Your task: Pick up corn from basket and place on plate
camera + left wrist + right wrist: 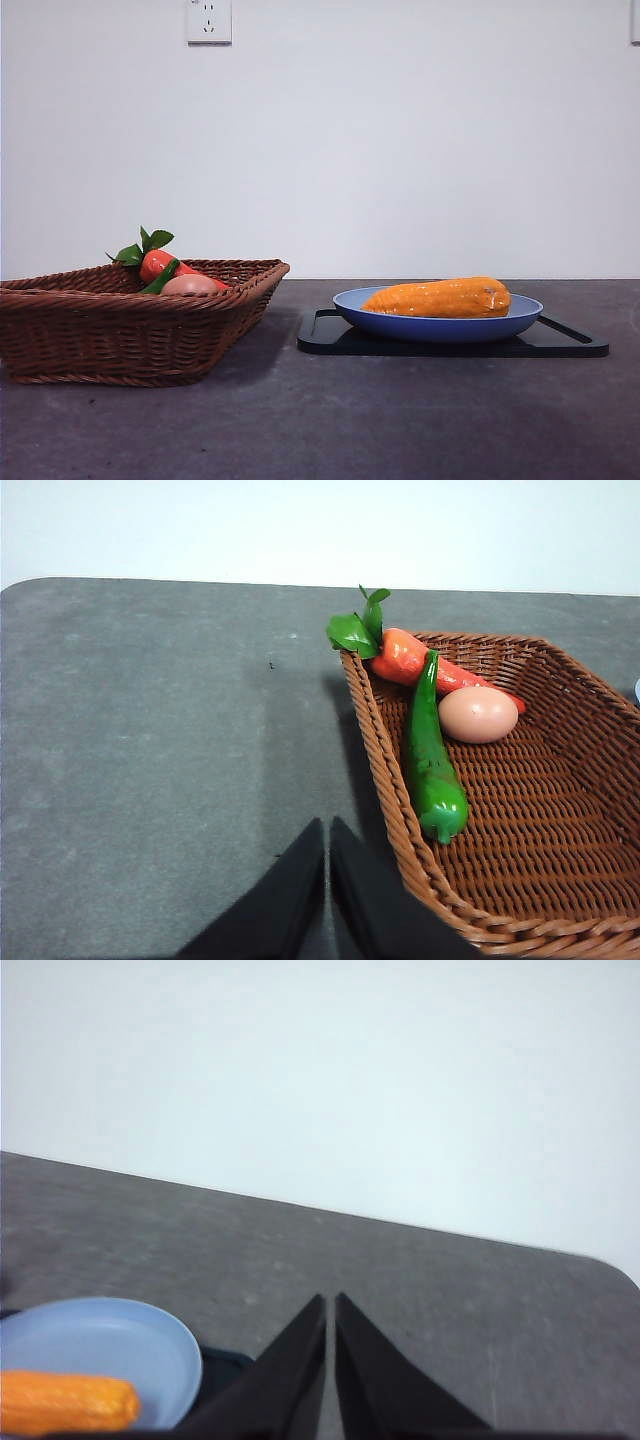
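Observation:
The orange-yellow corn (pixel 440 298) lies lengthwise in the round blue plate (pixel 438 324) at the right of the front view; its end (pixel 65 1403) and the plate (pixel 110 1345) also show in the right wrist view. The brown wicker basket (pixel 130 320) stands at the left, with no corn in it. My left gripper (pixel 327 825) is shut and empty, hovering over bare table just outside the basket's rim (pixel 375 750). My right gripper (pixel 330 1300) is shut and empty, off to the side of the plate. Neither arm appears in the front view.
The plate rests on a flat black tray (pixel 450 342). Inside the basket lie a red vegetable with green leaves (pixel 400 655), a green pepper (pixel 432 765) and a pinkish-brown rounded item (pixel 478 714). A wall socket (pixel 208 20) is high on the back wall.

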